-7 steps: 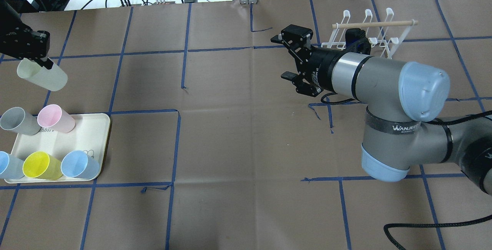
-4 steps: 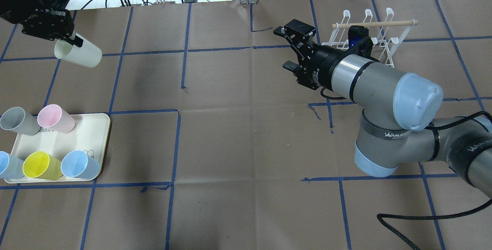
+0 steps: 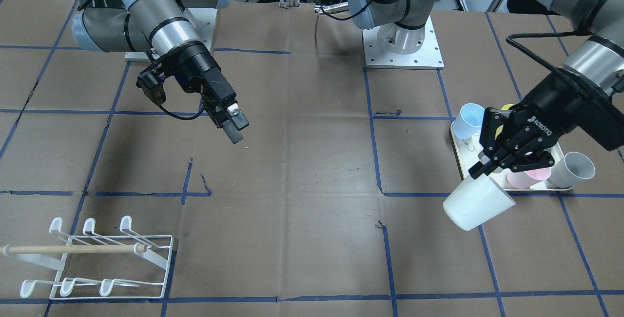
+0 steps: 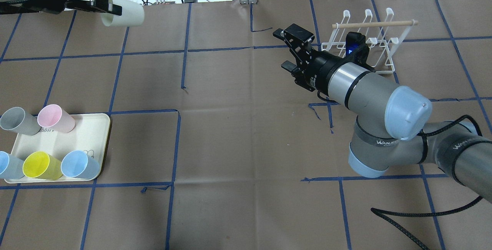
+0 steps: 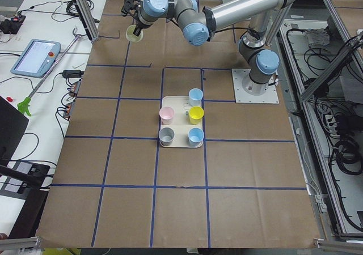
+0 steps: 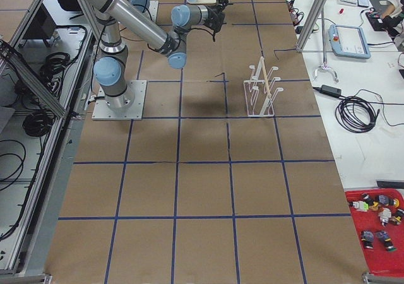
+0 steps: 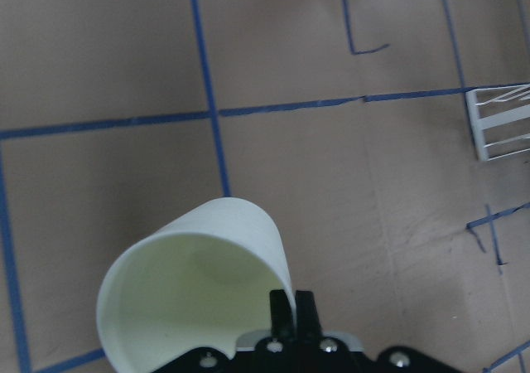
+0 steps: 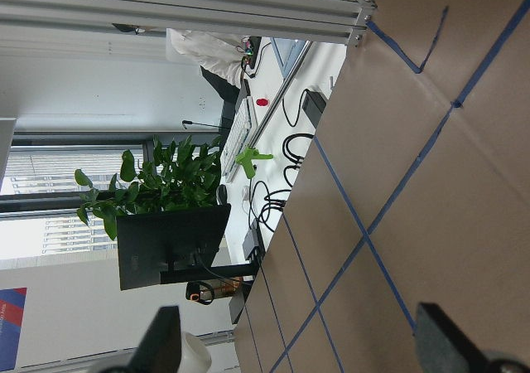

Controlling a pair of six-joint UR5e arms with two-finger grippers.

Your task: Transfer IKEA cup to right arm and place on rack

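Brown-papered table (image 3: pixel 302 185) with a blue tape grid; left gripper (image 3: pixel 482 168) carries a pale cup (image 3: pixel 477 205), right gripper (image 3: pixel 233 124) is empty.
Front view: left gripper clamped on the cup's rim, cup tilted and lifted off the table, near the tray (image 3: pixel 458 153) of coloured cups (image 3: pixel 577 168); right gripper's jaws apart; rack (image 3: pixel 97 258) well apart from the cup. Overhead: right gripper just beside the rack. Side views: grip too small to tell. Left wrist: one finger (image 7: pixel 281 311) inside the rim. Right wrist: fingertips (image 8: pixel 166 340) spread.

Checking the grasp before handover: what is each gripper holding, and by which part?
The left gripper holds the pale cup by its rim, pinching the wall with one finger inside and one outside. The right gripper is open and empty.
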